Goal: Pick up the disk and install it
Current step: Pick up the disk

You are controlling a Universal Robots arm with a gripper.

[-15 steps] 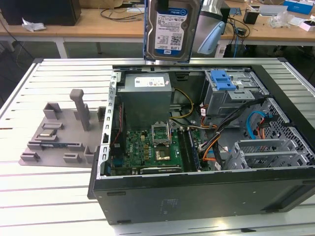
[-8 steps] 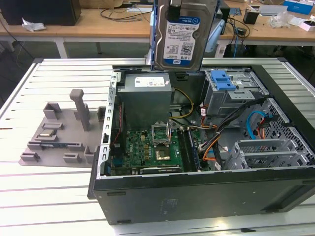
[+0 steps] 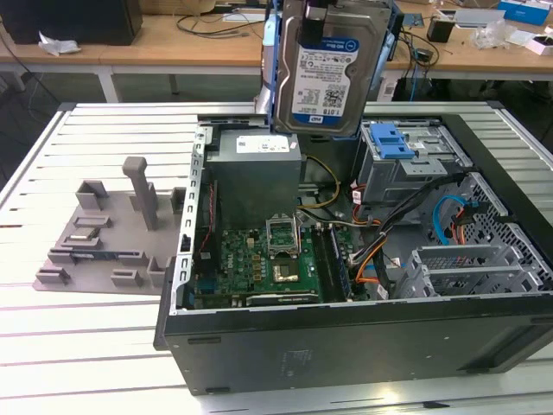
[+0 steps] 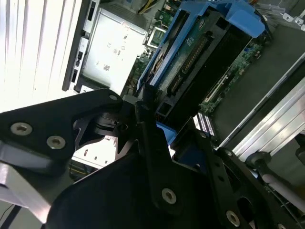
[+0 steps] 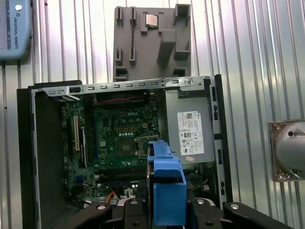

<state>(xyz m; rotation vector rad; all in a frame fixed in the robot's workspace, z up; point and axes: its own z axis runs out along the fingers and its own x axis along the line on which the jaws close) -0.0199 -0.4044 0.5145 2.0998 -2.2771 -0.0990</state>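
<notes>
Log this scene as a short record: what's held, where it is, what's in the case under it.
held: the disk, label toward the exterior camera
holder: the gripper, shut on the disk
position: in the air above the open computer case, not installed
inside case: power supply, motherboard, drive cage with blue latch
beside case: grey fixture tray

Bright light, strong glare on slatted table (image 3: 86, 346), computer case (image 3: 346, 346) interior in shade
</notes>
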